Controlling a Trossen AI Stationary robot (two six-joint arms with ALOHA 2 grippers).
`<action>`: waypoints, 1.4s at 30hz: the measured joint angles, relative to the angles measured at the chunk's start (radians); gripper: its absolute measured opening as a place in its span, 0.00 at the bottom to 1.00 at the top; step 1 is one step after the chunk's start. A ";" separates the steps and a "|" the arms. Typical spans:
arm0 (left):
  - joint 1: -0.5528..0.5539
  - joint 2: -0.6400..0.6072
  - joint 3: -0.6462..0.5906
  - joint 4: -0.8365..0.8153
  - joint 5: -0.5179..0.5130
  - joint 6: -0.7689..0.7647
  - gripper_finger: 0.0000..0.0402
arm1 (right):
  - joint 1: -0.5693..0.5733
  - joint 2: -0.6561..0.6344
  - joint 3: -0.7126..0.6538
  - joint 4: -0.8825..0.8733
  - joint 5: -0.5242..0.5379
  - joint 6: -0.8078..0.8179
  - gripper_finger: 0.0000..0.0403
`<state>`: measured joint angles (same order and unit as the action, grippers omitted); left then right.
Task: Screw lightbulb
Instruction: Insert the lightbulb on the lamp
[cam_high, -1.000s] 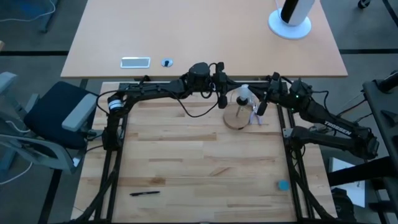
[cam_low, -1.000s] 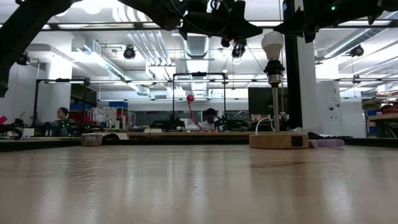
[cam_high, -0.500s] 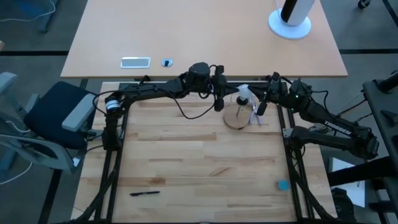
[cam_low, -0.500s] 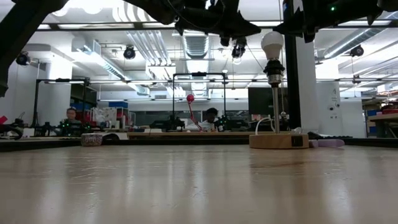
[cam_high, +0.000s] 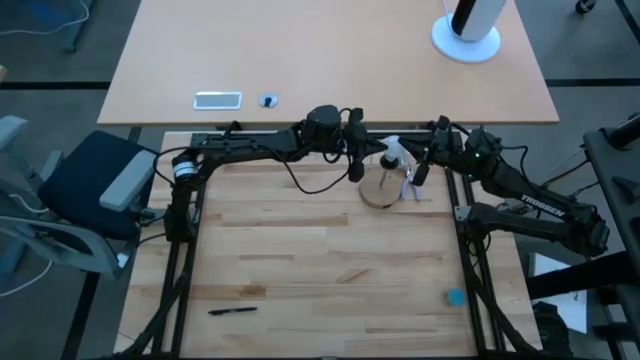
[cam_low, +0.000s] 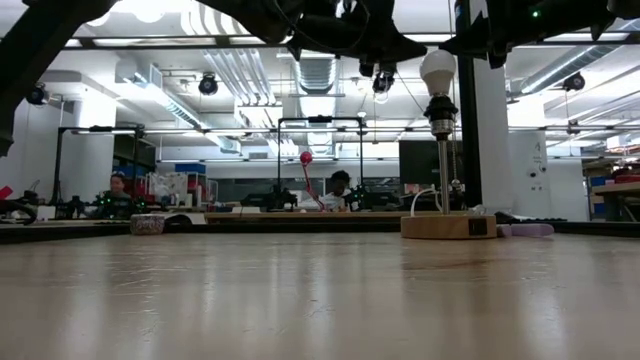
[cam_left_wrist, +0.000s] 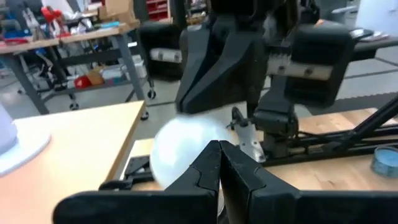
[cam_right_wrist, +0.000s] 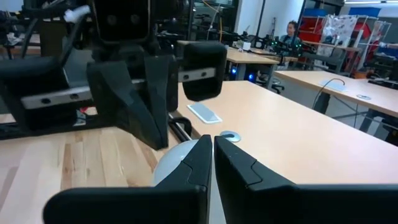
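Note:
The white frosted lightbulb (cam_high: 391, 153) stands upright with its narrow end in the black socket on top of the thin post (cam_low: 441, 170). The post rises from a round wooden disc (cam_high: 378, 194) at the table's far side. The bulb also shows in the low view (cam_low: 438, 68). My left gripper (cam_high: 356, 168) is shut and hovers just left of the bulb, apart from it. The bulb shows behind its fingers in the left wrist view (cam_left_wrist: 177, 146). My right gripper (cam_high: 421, 178) is shut, just right of the bulb (cam_right_wrist: 174, 163), also apart from it.
A purple thing (cam_high: 409, 188) lies beside the disc. A black pen (cam_high: 232, 310) lies near the front left, and a small blue thing (cam_high: 455, 297) near the front right. On the tan table beyond are a white-based black cylinder (cam_high: 467, 30) and a flat white slab (cam_high: 217, 99).

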<state>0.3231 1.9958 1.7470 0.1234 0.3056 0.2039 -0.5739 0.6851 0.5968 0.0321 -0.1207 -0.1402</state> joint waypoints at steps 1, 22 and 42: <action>0.000 0.001 0.000 -0.002 -0.001 0.000 0.00 | 0.000 -0.004 0.000 -0.003 0.000 0.000 0.03; 0.001 0.001 0.000 -0.021 -0.012 0.008 0.00 | 0.000 -0.093 -0.002 -0.172 0.200 0.016 0.03; 0.001 0.004 0.000 -0.042 -0.071 0.019 0.00 | 0.040 -0.070 -0.002 -0.180 0.150 0.034 0.03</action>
<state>0.3244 1.9995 1.7466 0.0815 0.2345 0.2234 -0.5335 0.6155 0.5949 -0.1482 0.0288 -0.1062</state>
